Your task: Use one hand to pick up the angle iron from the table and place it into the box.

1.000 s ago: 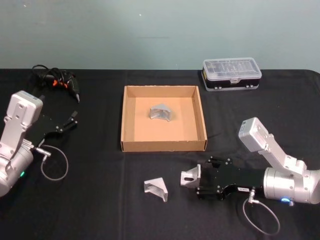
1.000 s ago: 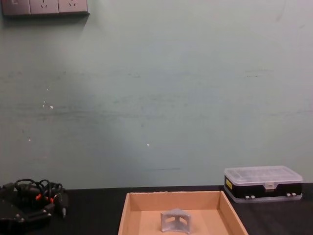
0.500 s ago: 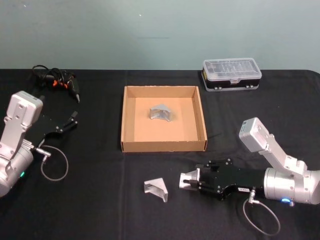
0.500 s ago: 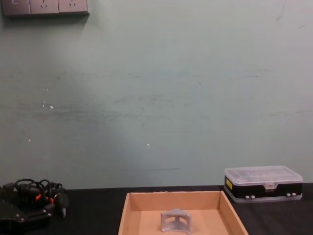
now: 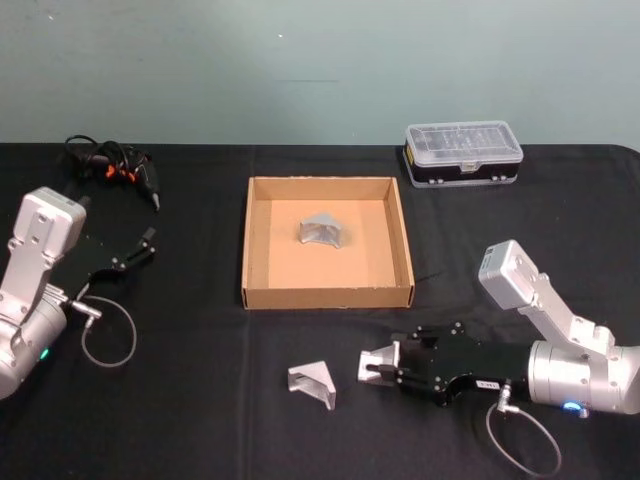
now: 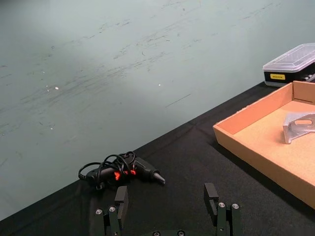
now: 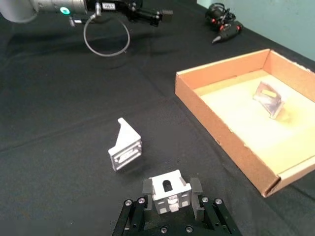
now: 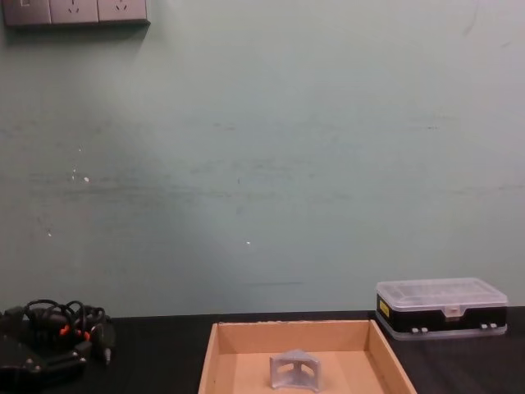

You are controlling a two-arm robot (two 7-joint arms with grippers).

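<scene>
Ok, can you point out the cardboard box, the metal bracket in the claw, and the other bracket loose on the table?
box (image 5: 327,296): head view, front wall.
held angle iron (image 7: 170,194): right wrist view, slotted face, in the right claw (image 7: 171,189).
loose angle iron (image 5: 312,382): head view, upper face.
</scene>
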